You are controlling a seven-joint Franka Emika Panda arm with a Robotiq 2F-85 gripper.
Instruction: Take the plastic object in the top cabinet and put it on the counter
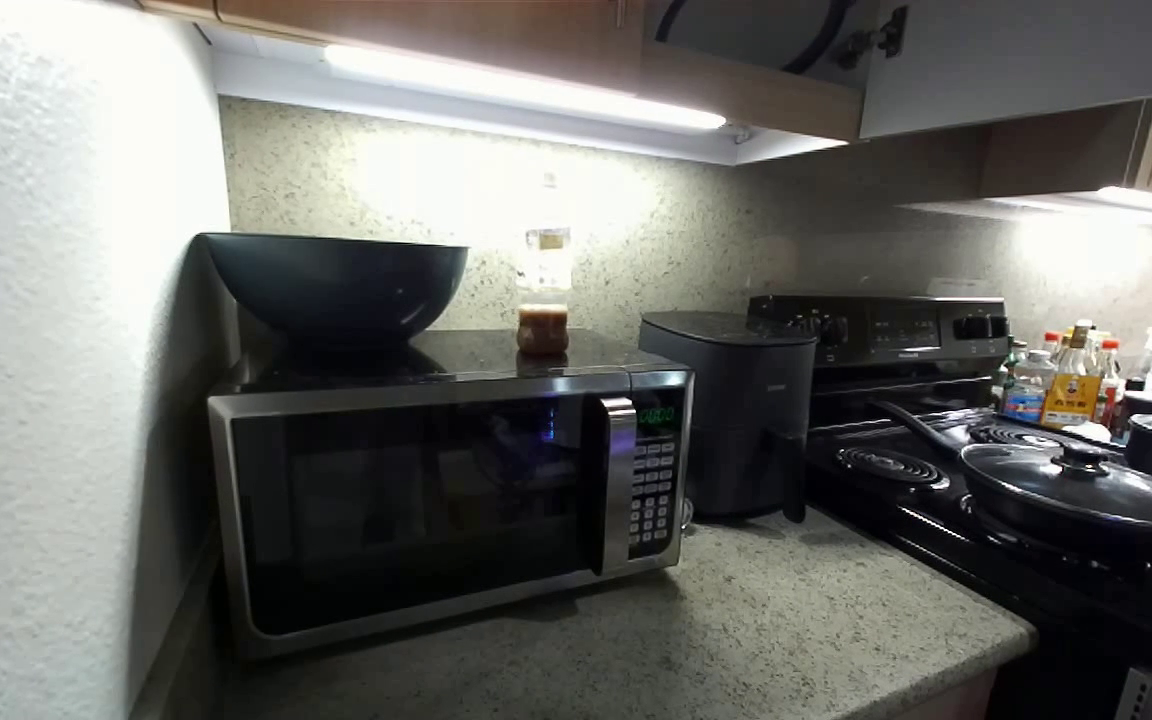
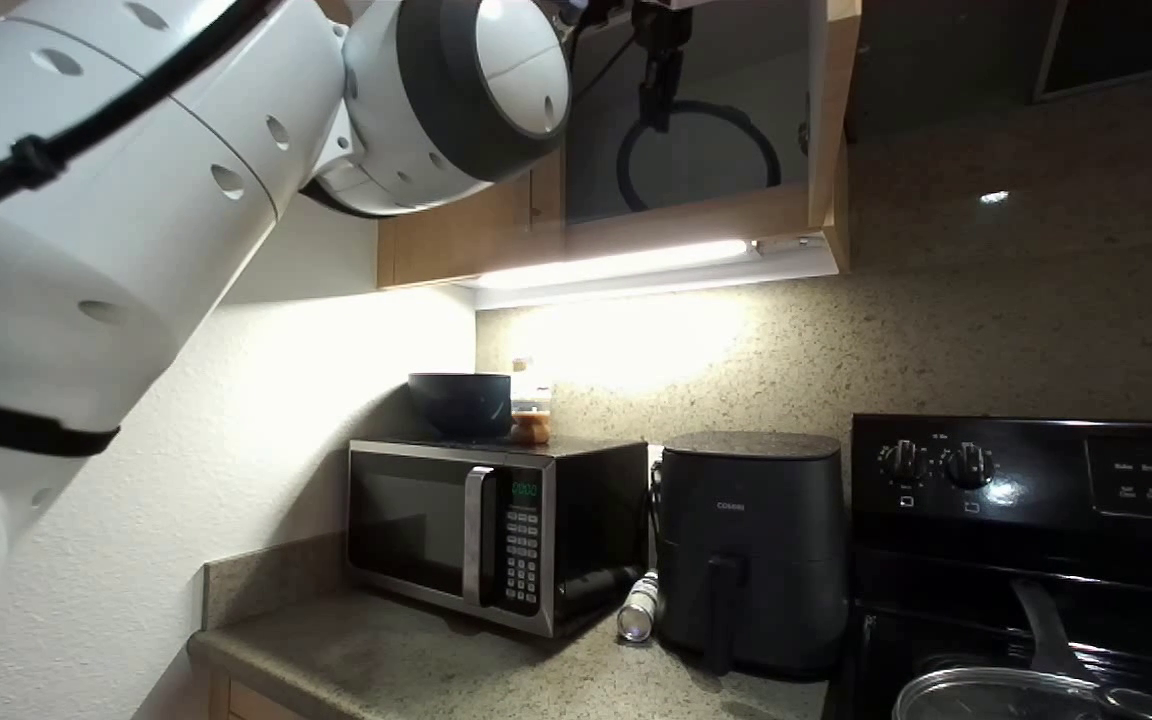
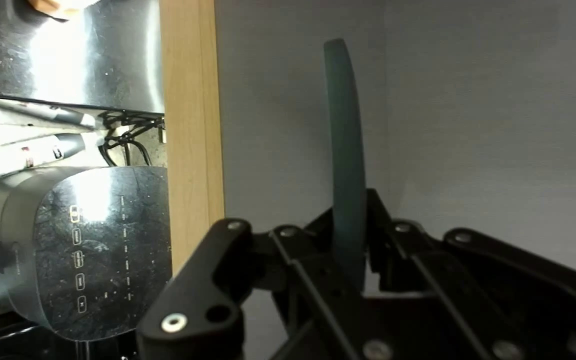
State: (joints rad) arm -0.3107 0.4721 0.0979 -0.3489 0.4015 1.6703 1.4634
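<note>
The plastic object (image 2: 768,150) stands upright inside the open top cabinet (image 2: 681,232), showing as a dark round rim; its lower part is hidden behind the cabinet's front edge. Part of that rim also appears in an exterior view at the top (image 1: 824,38). From the wrist camera, the plastic object (image 3: 346,130) is seen edge-on as a blue-grey strip running down between my fingers. My gripper (image 3: 349,212) is shut on it, a finger on either side. In an exterior view, the gripper (image 2: 658,118) reaches in from above at the rim's upper left. The counter (image 1: 786,610) lies below.
The open cabinet door (image 2: 829,110) stands at the right of the opening. Below are a microwave (image 2: 446,530) bearing a dark bowl (image 1: 336,285) and a jar (image 1: 543,328), and an air fryer (image 2: 756,540). A lidded pan (image 1: 1086,490) sits on the stove to the right.
</note>
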